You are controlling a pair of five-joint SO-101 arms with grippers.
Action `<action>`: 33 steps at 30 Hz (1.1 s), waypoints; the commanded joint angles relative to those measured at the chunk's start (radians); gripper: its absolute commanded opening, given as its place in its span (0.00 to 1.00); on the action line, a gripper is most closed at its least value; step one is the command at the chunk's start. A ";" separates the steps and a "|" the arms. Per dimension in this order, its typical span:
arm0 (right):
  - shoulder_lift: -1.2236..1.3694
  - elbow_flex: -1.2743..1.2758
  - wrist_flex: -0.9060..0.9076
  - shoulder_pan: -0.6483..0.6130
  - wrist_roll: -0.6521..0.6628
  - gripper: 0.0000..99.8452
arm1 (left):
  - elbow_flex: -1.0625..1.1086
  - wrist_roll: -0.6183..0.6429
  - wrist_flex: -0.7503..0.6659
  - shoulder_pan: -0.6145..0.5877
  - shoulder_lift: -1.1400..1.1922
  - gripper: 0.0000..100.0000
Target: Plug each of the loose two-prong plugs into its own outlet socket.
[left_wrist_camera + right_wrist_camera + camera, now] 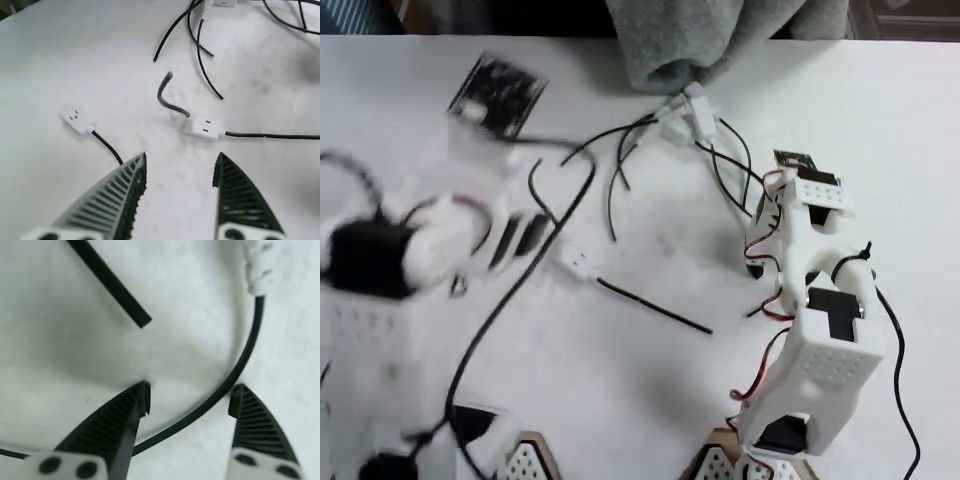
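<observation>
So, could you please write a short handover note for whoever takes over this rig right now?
Left gripper: open, empty, over the table just short of the near socket. The far socket lies off to one side. Both show bare slots.
Right gripper: open, empty, with a black cable on the table between its fingers, running to a white connector.
More white connectors lie tangled at the table's far side.
Done: one plug seated in the near socket.
Left: every other plug.

White table (620, 390) carries loose black cords (652, 311) and white sockets (203, 127).
</observation>
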 commanded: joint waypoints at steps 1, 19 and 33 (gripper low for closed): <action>-0.012 0.006 0.001 0.002 -0.015 0.26 | 0.247 0.009 -0.071 -0.022 -0.159 0.23; -0.185 -0.299 0.341 -0.252 -0.006 0.26 | 1.109 0.058 -0.474 -0.024 -0.869 0.23; -0.099 -0.488 0.394 -0.802 0.178 0.26 | 1.356 0.316 -0.671 -0.145 -1.138 0.23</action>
